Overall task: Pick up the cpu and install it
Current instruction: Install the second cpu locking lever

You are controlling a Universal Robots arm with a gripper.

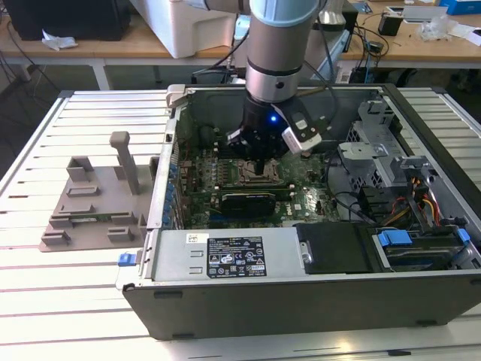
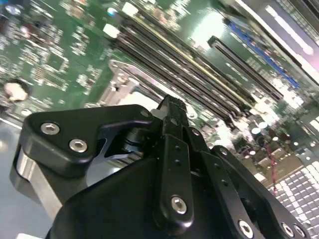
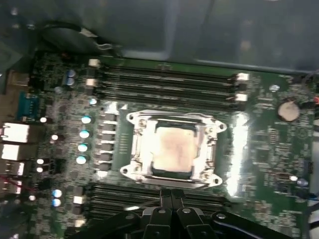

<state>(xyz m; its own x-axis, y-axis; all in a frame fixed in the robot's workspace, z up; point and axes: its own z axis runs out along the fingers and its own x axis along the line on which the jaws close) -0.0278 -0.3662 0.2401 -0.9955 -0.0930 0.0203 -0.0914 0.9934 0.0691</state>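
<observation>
Tool (image 3: pixel 172 196) hovers beside cpu (image 3: pixel 172 149) lying flat.

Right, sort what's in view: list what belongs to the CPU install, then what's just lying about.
Part of the job:
- cpu, sitting in the socket on the motherboard
- end effector, low over the socket inside the computer case

Just lying about:
- grey fixture on the slatted table, at the exterior view's left
- graphics card

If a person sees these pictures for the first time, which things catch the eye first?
The arm's black gripper hangs inside the open computer case, just above the motherboard socket. In the first wrist view, the shiny cpu lies inside that socket's metal frame. A grey plastic fixture stands on the table at the exterior view's left.
</observation>
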